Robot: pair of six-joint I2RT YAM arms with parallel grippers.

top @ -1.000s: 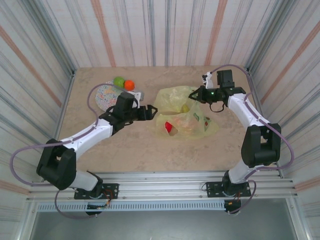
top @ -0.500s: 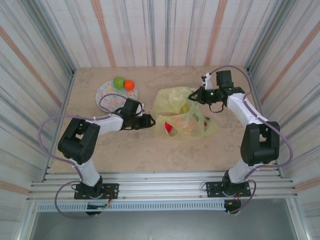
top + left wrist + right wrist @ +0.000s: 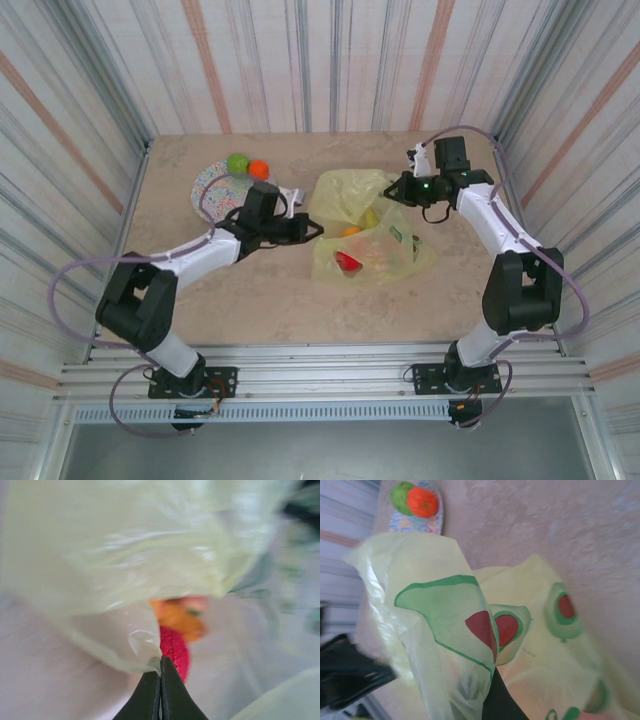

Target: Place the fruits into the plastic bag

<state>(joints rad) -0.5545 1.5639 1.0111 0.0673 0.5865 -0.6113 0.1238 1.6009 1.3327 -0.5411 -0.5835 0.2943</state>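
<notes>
Slippage worries me: left gripper [image 3: 314, 229] and right gripper [image 3: 391, 190] each pinch the thin yellow avocado-print plastic bag [image 3: 385, 258] mid-table. A lost rim could shut its mouth, while two glossy toy fruits [image 3: 237, 163] sit near the far left corner.

The table [image 3: 270, 300] was viewed from high above and behind the arm bases [image 3: 190, 380], looking down and forward, with the whole surface taken in. The left wrist view was pressed close against the plastic bag [image 3: 125, 555] and blurred. The right wrist view was aimed across the bag toward the speckled plate [image 3: 417, 524]; both were shared with the overhead view.
</notes>
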